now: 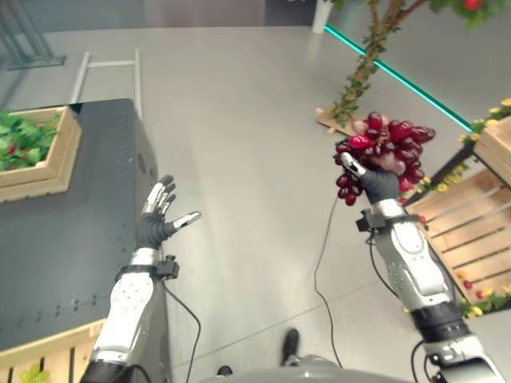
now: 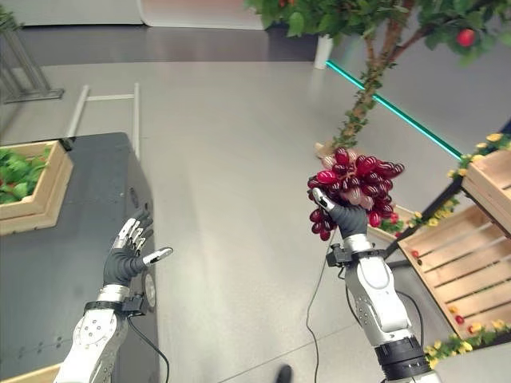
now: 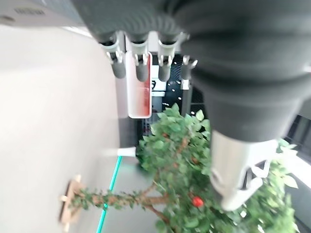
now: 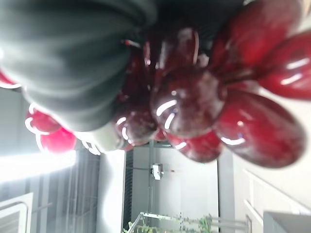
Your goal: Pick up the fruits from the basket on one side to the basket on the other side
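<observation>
Grapes (image 1: 386, 152): glossy dark red, some berries brighter crimson, white highlights.
Desk (image 1: 72, 239): matte black.
Crate (image 1: 41, 152) on the desk: pale natural wood, green leaves with red specks inside.
Floor (image 1: 239, 159) beside the desk: plain light grey; a teal strip (image 1: 399, 80) crosses it.
Slatted crates (image 1: 471, 223) across the floor from the desk: light wood, edged with yellow flowers.

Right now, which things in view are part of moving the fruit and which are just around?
Part of the job:
grape bunch, gripped in the right hand
wooden crate with greenery on the black table
slatted crate on the right

Just around:
left hand, open, empty
artificial fruit tree
</observation>
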Tool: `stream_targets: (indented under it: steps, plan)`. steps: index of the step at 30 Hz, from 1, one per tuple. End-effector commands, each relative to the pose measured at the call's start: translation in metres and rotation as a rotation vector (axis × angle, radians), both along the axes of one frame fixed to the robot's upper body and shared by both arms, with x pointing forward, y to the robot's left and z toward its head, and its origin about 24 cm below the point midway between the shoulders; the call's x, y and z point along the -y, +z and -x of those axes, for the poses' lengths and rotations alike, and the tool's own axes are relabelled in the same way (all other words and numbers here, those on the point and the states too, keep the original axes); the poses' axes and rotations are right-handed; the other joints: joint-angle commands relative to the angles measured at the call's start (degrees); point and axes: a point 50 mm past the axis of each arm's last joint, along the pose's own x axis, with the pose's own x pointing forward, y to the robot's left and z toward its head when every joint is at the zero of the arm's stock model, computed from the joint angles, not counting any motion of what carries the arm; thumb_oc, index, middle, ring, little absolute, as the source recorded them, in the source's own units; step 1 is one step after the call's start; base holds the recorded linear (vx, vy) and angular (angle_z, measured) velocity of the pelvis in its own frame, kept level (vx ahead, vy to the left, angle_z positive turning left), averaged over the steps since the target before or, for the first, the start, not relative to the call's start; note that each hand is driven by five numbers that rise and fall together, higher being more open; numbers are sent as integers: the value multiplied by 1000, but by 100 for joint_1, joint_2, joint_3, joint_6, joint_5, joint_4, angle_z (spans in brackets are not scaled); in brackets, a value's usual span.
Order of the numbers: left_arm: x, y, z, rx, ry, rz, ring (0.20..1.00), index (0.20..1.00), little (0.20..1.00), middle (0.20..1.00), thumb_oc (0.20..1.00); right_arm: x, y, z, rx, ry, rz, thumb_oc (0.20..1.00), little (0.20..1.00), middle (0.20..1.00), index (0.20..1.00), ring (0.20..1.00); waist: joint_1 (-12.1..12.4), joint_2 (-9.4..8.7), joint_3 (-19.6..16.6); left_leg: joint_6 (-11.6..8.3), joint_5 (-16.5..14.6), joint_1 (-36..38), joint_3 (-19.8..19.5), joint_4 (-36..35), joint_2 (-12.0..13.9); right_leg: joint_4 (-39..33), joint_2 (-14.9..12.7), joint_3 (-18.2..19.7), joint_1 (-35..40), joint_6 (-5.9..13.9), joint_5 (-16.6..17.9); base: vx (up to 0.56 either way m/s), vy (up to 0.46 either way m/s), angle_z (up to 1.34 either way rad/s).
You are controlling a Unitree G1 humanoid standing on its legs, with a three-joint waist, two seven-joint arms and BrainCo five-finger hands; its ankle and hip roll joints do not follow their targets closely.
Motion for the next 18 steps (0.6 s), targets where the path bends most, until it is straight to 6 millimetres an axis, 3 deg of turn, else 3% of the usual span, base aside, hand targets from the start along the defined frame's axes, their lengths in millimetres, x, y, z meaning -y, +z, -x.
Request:
stream_targets:
  steps: [1,9,12,13,15,16,17,18]
  plan:
    - [2,18,2,102,-37,-20,1000,1000,1000,1000,1000,-4,44,-3,216,13,-29,200,200,200,200,200,49,-203,-426,-38,210,-277,-255,-201,-225,-921,228,63,561,56,-6,25,-33,-71]
    - [21,21,-7,121,-116,19,1000,1000,1000,1000,1000,7,44,-1,208,-19,-6,200,200,200,200,200,-232,-129,-470,-171,-39,-64,-100,154,-48,-980,534,453,662,-143,-276,108,-151,-47]
    - [29,23,-12,137,-140,47,1000,1000,1000,1000,1000,10,47,1,228,-35,16,200,200,200,200,200,-323,-183,-390,-319,-144,-312,-99,1189,178,-919,625,538,761,-318,-398,87,-250,-3]
    - [30,23,-12,139,-144,56,1000,1000,1000,1000,1000,11,49,1,236,-37,17,200,200,200,200,200,-322,-198,-341,-373,-69,-439,-124,1632,309,-912,666,577,850,-379,-464,88,-304,4]
    - [32,23,-12,145,-147,82,1000,1000,1000,1000,1000,9,50,0,237,-28,-6,200,200,200,200,200,-224,-268,-197,-522,376,-874,-322,2740,554,-941,746,677,1030,-554,-501,66,-241,-6]
    - [32,24,-13,146,-148,81,1000,1000,1000,1000,1000,9,50,0,238,-28,-7,200,200,200,200,200,-224,-275,-198,-523,398,-913,-327,2763,559,-950,749,674,1009,-567,-476,59,-202,-37]
    - [32,23,-12,149,-137,98,1000,1000,1000,1000,1000,7,53,0,252,-28,4,200,200,200,200,200,-98,-305,-50,-556,474,-1239,-642,3390,422,-958,792,809,1129,-687,-547,14,-105,-46]
    - [32,23,-12,150,-137,98,1000,1000,1000,1000,1000,7,54,0,252,-29,3,200,200,200,200,200,-100,-317,-55,-544,503,-1259,-637,3380,409,-963,779,808,1110,-688,-527,114,-83,-49]
